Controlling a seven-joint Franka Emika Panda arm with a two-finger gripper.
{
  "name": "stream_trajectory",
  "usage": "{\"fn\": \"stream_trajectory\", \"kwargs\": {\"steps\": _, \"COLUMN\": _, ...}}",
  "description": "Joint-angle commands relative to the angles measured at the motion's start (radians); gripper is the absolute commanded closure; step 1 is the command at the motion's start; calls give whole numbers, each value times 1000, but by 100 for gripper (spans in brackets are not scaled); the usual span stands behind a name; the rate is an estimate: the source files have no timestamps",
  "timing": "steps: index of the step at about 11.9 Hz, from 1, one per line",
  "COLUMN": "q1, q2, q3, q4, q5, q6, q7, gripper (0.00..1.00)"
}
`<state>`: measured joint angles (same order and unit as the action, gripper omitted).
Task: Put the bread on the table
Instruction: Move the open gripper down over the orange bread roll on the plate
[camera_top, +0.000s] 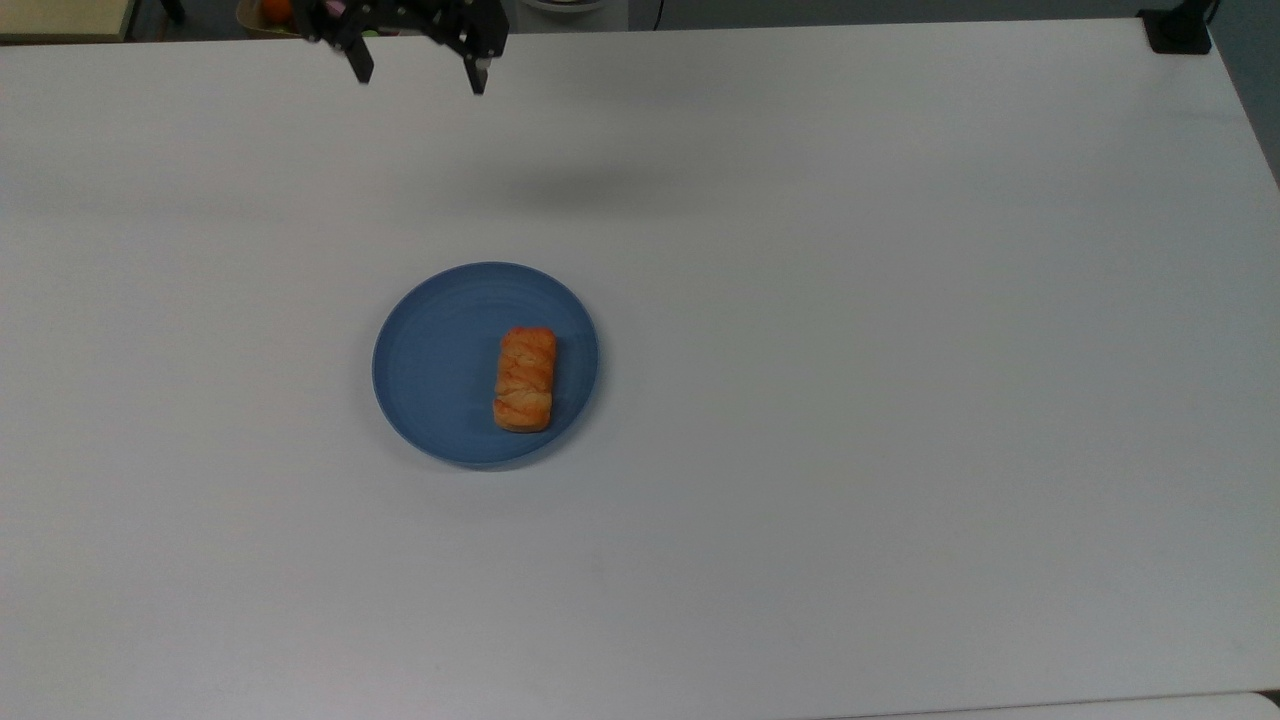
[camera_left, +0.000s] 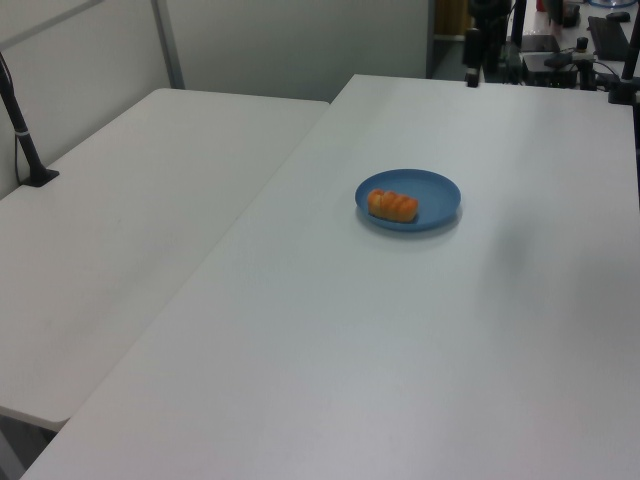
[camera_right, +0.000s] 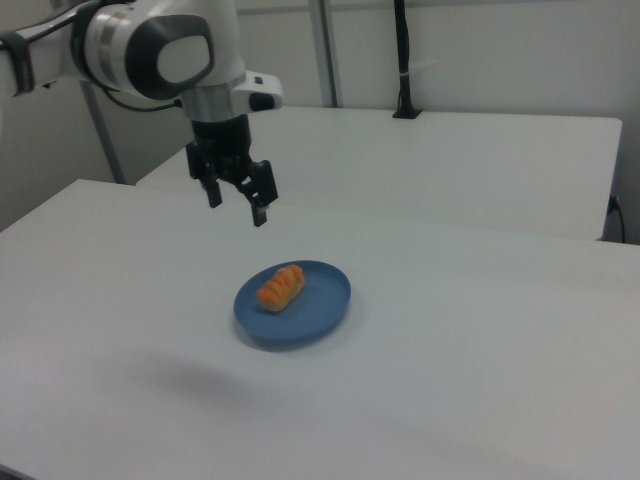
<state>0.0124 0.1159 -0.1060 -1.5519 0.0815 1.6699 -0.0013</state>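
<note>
The bread (camera_top: 525, 379), a small golden-orange braided loaf, lies on the right half of a round blue plate (camera_top: 430, 365) on the white table (camera_top: 850, 400). It also appears as the bread (camera_left: 393, 205) in the left view and the bread (camera_right: 280, 287) in the right view. My gripper (camera_top: 418, 78) hangs open and empty high above the table near its far edge in the top view. In the right view the gripper (camera_right: 236, 204) hovers up and to the left of the plate (camera_right: 320, 305), well apart from the bread.
A second white table (camera_left: 120, 220) adjoins on the left view's left. A black clamp post (camera_top: 1178, 30) stands at the top view's far right corner. A bin of coloured items (camera_top: 275, 12) sits beyond the table's far edge.
</note>
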Motion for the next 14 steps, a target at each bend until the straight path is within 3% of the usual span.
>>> {"fn": "stream_trajectory", "kwargs": {"steps": 1, "q1": 8, "q2": 129, "q3": -37, "q4": 117, "q5": 67, "q6": 57, "q7": -3, "gripper": 0}}
{"fn": "stream_trajectory", "kwargs": {"steps": 5, "q1": 47, "q2": 289, "q3": -29, "q4": 205, "q5": 66, "q6": 92, "q7": 1, "gripper": 0}}
{"fn": "stream_trajectory", "kwargs": {"steps": 14, "q1": 115, "q2": 455, "q3": -18, "q4": 171, "q5": 44, "q6": 372, "q7": 49, "gripper": 0}}
